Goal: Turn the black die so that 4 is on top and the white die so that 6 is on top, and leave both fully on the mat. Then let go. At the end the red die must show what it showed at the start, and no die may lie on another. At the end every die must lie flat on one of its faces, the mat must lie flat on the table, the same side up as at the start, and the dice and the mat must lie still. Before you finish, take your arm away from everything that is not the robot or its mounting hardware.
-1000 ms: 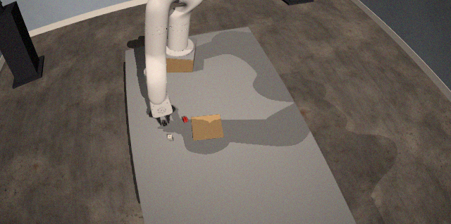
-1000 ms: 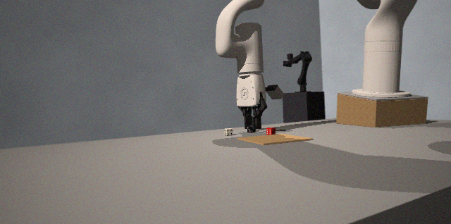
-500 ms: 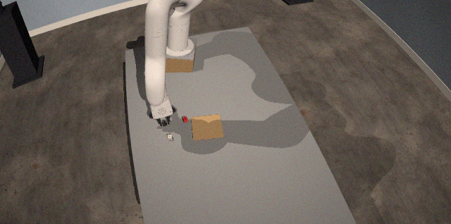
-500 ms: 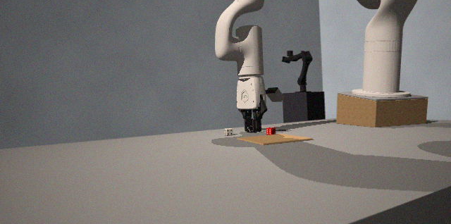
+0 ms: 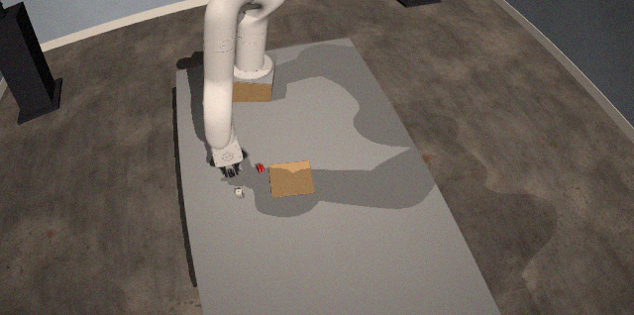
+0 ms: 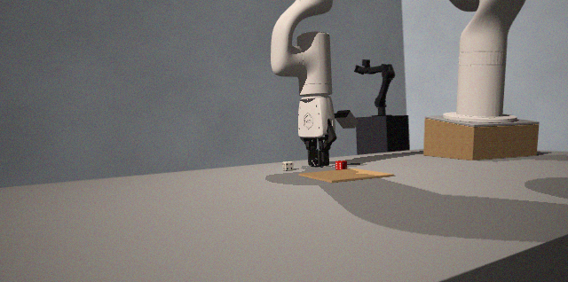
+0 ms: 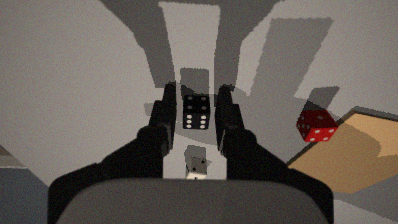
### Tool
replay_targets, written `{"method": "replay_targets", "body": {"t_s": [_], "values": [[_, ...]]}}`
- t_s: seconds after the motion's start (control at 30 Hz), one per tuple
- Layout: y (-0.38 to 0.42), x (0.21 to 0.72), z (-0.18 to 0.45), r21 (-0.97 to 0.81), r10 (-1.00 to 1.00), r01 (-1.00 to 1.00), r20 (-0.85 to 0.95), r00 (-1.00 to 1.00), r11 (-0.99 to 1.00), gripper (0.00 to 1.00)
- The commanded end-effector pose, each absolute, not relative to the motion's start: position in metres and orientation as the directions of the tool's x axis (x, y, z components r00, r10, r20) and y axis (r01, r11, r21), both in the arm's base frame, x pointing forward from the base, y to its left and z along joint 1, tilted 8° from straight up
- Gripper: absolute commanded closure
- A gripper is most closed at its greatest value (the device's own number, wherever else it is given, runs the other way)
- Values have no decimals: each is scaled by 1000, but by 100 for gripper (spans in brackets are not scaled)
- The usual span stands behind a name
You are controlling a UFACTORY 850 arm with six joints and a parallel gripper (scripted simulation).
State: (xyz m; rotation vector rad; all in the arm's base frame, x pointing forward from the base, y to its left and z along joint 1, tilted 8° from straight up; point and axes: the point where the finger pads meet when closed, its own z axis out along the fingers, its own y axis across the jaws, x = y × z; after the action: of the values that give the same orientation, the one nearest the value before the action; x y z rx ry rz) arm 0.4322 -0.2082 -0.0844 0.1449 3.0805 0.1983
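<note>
The black die (image 7: pixel 196 111) lies on the grey table, off the mat, with white pips facing the wrist camera. My gripper (image 7: pixel 196 99) is low over the table with one finger on each side of the black die and a thin gap on both sides; it is open at a narrow width and holds nothing. In the top and exterior views the fingers (image 5: pixel 231 171) (image 6: pixel 319 160) hide the black die. The white die (image 5: pixel 239 192) (image 6: pixel 287 166) (image 7: pixel 196 165) lies on the table close to the gripper. The red die (image 5: pixel 260 167) (image 6: pixel 341 165) (image 7: pixel 316 125) lies just off the mat's edge. The tan mat (image 5: pixel 291 178) (image 6: pixel 346 175) (image 7: pixel 350 155) lies flat.
The arm's base stands on a wooden block (image 5: pixel 253 91) (image 6: pixel 480 137) at the table's far end. The table's left edge (image 5: pixel 179 191) is near the gripper. Dark stands (image 5: pixel 30 72) are on the floor beyond the table.
</note>
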Motion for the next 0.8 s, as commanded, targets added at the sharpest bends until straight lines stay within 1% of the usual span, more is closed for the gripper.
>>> {"method": "replay_targets", "body": {"t_s": [0.0, 0.43, 0.47, 0.77], "values": [[-209, 433, -84, 130, 97, 90, -47, -994, 987, 64], [-209, 433, -84, 130, 97, 90, -47, -994, 987, 64], [-209, 433, -84, 130, 97, 90, -47, -994, 987, 85], [-209, 433, -84, 130, 97, 90, -47, -994, 987, 85]]}}
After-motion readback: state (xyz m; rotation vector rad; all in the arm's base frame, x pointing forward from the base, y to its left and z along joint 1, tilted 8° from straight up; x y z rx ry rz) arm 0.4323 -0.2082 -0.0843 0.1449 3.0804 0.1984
